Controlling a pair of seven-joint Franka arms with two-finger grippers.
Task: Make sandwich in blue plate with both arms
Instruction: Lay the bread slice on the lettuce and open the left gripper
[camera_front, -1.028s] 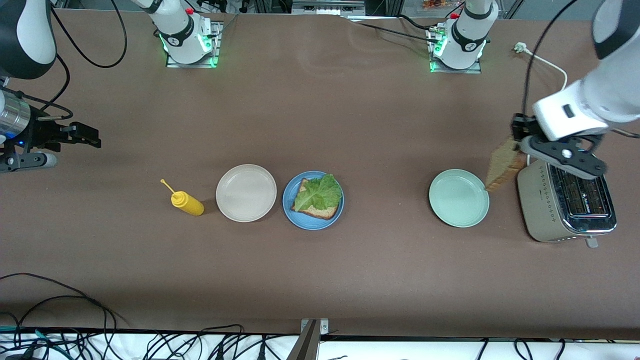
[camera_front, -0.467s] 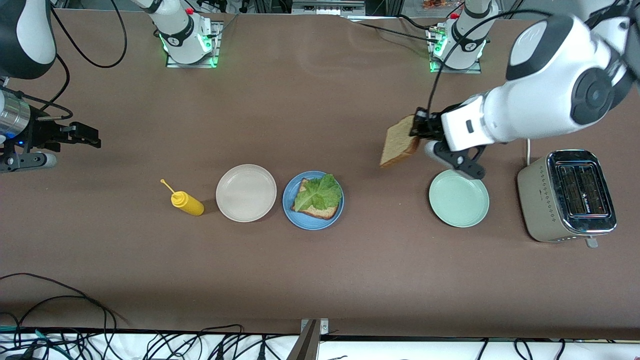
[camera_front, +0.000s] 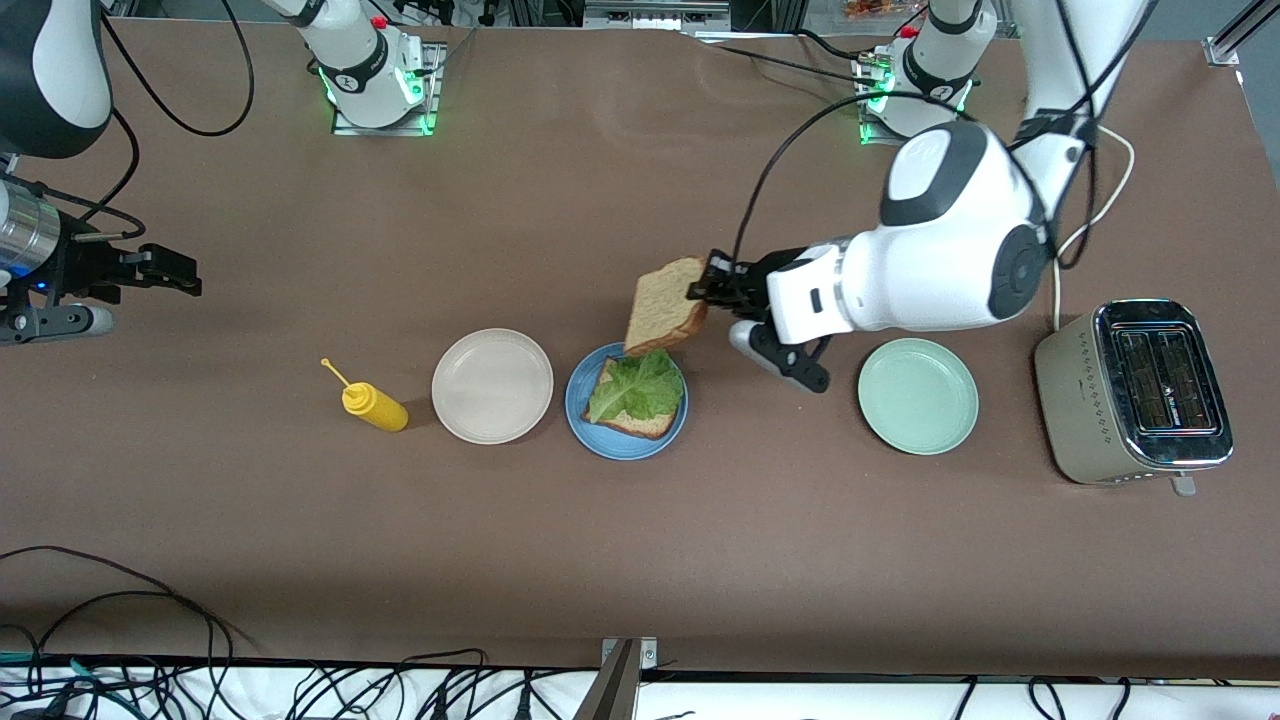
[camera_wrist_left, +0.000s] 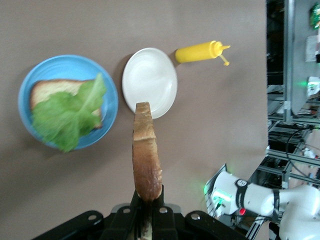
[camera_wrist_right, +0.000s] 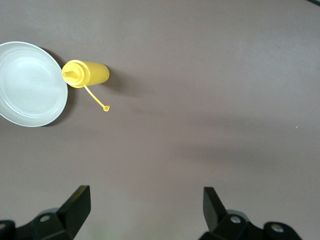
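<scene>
**Second slice held above the blue plate**

We see the left gripper (camera_front: 708, 288), jaws clamped on a bread slice (camera_front: 663, 305), over the blue plate (camera_front: 582, 420), which holds bread (camera_front: 650, 426) under lettuce (camera_front: 635, 385). The white plate (camera_front: 491, 385) and green plate (camera_front: 917, 395) look bare. The right gripper (camera_front: 180, 275) waits, jaws wide.

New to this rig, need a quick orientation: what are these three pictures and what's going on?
Two white robot arms share a brown table. The front view looks down from across it; each wrist view comes from a camera on one arm.

The left pincer is shut on a bread slice, over the farther rim of the blue plate, which holds another bread slice under lettuce.

The right pincer waits open at the right arm's end.

Also there: a beige plate, a yellow squeeze bottle, a mint-green plate and a toaster.
</scene>
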